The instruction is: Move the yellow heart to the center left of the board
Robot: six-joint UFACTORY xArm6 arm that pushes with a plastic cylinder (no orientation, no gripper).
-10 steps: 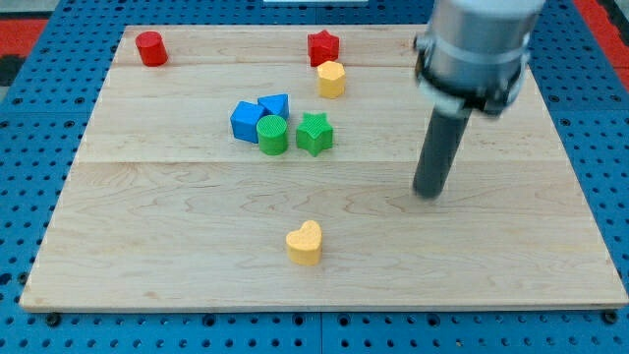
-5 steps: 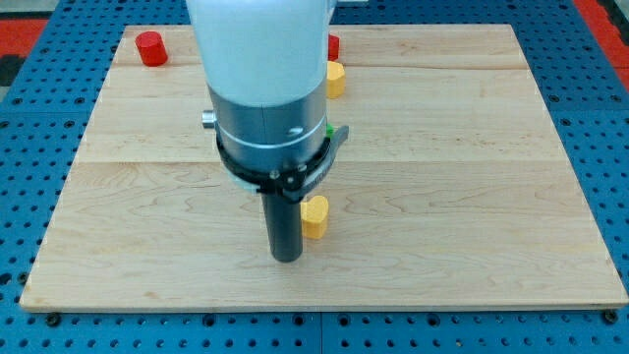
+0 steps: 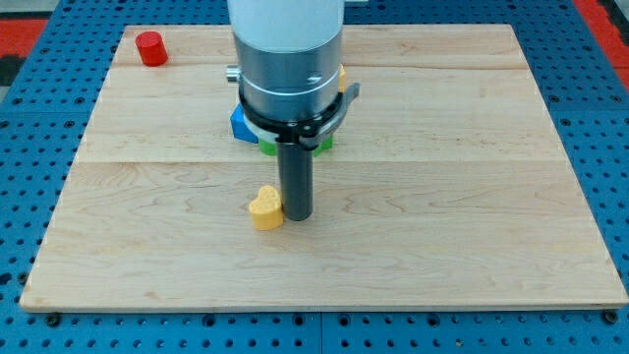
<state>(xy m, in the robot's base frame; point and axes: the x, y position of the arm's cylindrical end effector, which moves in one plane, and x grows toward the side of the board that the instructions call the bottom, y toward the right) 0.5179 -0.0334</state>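
The yellow heart (image 3: 263,207) lies on the wooden board (image 3: 472,197), a little below and left of its middle. My tip (image 3: 297,216) stands right against the heart's right side. The arm's wide grey body hides the blocks behind it: only a sliver of a blue block (image 3: 239,123), a bit of green (image 3: 267,149) and an edge of another yellow block (image 3: 342,77) show.
A red cylinder (image 3: 150,48) stands near the board's top left corner. The board lies on a blue pegboard (image 3: 29,147) that surrounds it.
My tip swept from the board's right to the heart's left, then round to its right side. The heart first shifted up, then left to its present spot.
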